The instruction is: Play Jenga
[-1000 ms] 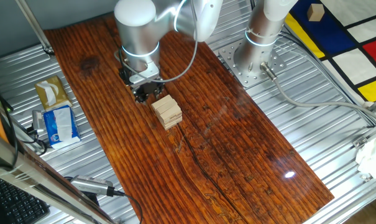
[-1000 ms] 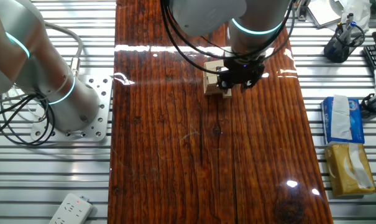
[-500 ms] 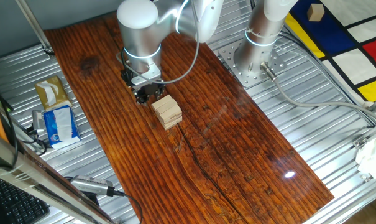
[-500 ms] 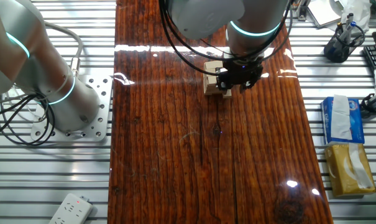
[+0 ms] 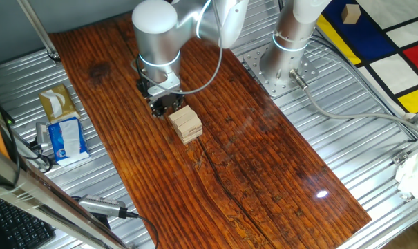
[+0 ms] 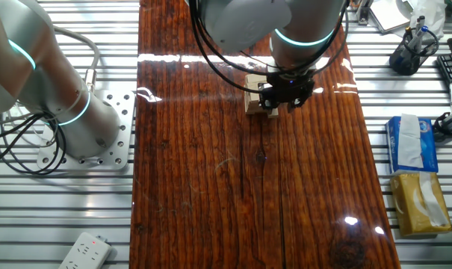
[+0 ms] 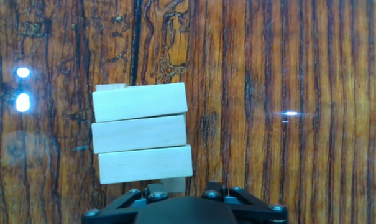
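The Jenga tower (image 5: 185, 124) is a small stack of pale wooden blocks near the middle of the brown table. It also shows in the other fixed view (image 6: 254, 93) and from above in the hand view (image 7: 142, 133), with three blocks side by side on top. One lower block (image 7: 173, 185) sticks out of the tower on the gripper's side. My gripper (image 5: 164, 105) stands right beside the tower and low to the table, as the other fixed view (image 6: 279, 99) shows too. In the hand view (image 7: 183, 190) its jaws stand apart, with the end of that protruding block between them, nearer the left finger.
A blue-and-white tissue packet (image 5: 65, 138) and a tan packet (image 5: 57, 102) lie on the metal surface left of the table. My own arm's base (image 5: 283, 59) stands at the table's far right. A lone wooden cube (image 5: 349, 13) lies on the coloured mat.
The arm has hardly moved. The tower has not visibly moved.
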`<state>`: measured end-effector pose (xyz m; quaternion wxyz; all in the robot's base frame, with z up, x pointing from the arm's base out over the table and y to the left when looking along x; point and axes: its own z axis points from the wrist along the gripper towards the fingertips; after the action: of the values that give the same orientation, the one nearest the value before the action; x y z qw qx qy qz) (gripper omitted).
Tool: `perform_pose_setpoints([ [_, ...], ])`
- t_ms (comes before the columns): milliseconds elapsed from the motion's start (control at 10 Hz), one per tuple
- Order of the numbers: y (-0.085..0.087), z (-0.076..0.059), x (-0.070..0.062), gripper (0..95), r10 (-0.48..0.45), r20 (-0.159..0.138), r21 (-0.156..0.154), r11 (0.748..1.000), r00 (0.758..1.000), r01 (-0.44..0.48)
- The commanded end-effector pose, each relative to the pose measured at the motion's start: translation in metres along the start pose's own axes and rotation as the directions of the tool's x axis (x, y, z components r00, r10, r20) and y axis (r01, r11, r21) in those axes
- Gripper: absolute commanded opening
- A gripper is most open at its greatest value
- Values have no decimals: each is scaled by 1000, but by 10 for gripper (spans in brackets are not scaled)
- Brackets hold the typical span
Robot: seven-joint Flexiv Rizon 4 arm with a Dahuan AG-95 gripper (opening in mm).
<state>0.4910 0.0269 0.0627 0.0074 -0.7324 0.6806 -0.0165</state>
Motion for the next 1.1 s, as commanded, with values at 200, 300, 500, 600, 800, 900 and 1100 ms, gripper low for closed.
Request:
perform_pose_setpoints([
  [200, 1, 2, 0, 380, -6, 0, 1, 1000, 1000, 6],
  [300, 1, 3, -1, 380, -7, 0, 3, 1000, 1000, 7],
  [500, 1, 5, -1, 380, -9, 1, 6, 1000, 1000, 9],
  [600, 1, 5, -1, 380, -11, 2, 7, 1000, 1000, 11],
  [800, 2, 5, -1, 380, -17, 2, 8, 1000, 1000, 17],
  [900, 3, 5, -1, 380, -18, 2, 8, 1000, 1000, 18],
  [1100, 6, 5, -2, 380, -18, 2, 9, 1000, 1000, 18],
])
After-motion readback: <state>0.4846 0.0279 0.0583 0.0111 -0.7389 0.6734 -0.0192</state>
